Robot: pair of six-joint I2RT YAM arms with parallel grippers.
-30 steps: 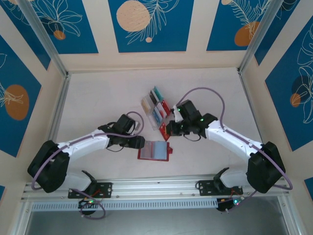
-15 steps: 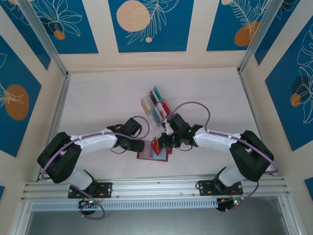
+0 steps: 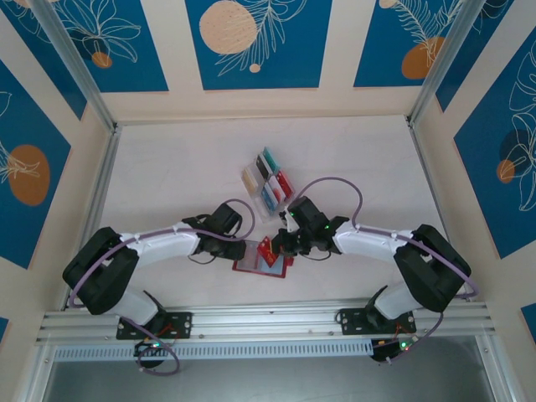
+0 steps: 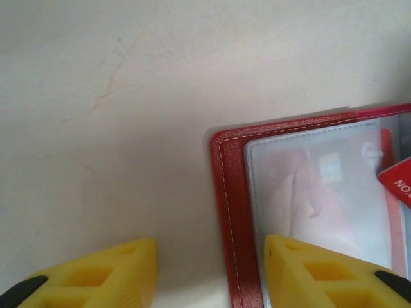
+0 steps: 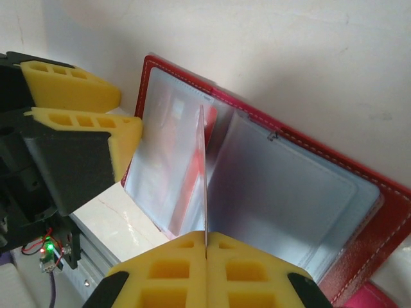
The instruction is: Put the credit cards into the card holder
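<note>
The red card holder (image 3: 251,266) lies open on the table, its clear sleeves facing up. My right gripper (image 3: 273,249) hovers over its middle, shut on a red credit card (image 3: 267,247). In the right wrist view this card (image 5: 203,167) stands edge-on between the pressed fingers (image 5: 207,247), its far end among the holder's (image 5: 379,240) sleeves. My left gripper (image 3: 240,249) is open at the holder's left edge (image 4: 225,192); one finger is over the table, the other (image 4: 321,269) over a sleeve. A corner of the red card (image 4: 397,181) shows at the right.
A clear slotted rack (image 3: 268,186) with several more coloured cards stands just behind the holder. The left gripper's yellow fingers (image 5: 77,93) sit close to the holder's left side. An aluminium rail (image 3: 268,318) runs along the near table edge.
My right gripper has come down from the rack with the red card to the holder's middle. My left gripper has come down onto the holder's left edge, its jaws narrowing.
</note>
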